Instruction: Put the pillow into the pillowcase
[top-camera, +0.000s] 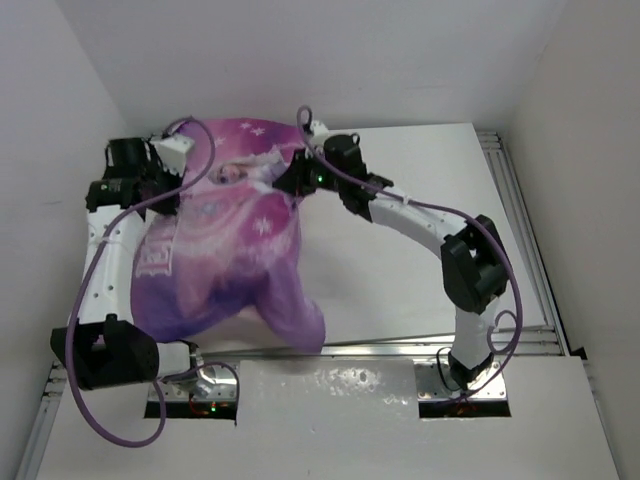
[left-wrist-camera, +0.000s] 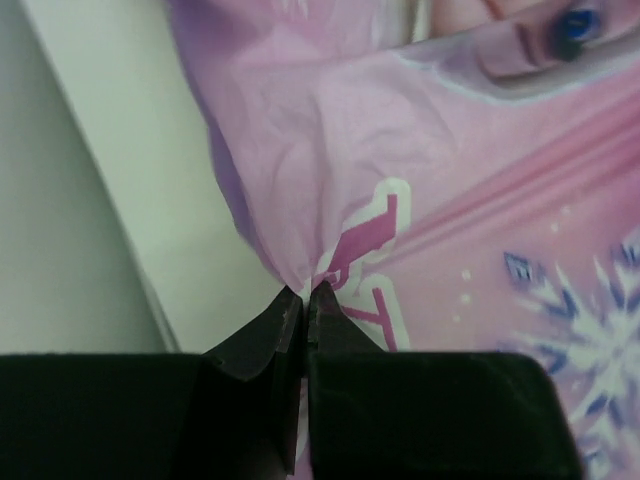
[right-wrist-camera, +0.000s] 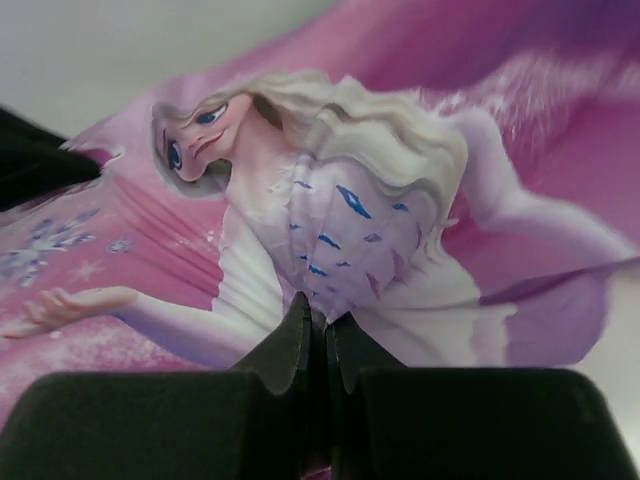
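End effectors (left-wrist-camera: 305, 292) (right-wrist-camera: 318, 312), two, on one pillowcase (top-camera: 240, 240)

One printed pillowcase (top-camera: 240, 230); one white bench (top-camera: 430, 180); two arms, left arm (top-camera: 95, 270) and right arm (top-camera: 410, 215); two pairs of fingers, left fingers (left-wrist-camera: 265, 340) and right fingers (right-wrist-camera: 280, 352)

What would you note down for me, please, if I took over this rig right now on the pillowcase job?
Left pincer: shut on a pinched fold of the pillowcase.
Right pincer: shut on the pillowcase too, at the printed figure.
Pillowcase: bulging, held up between both pincers over the left part of the table.
Pillow: no white showing; probably fully inside.
Left to do: check the opening, lay it down, release.
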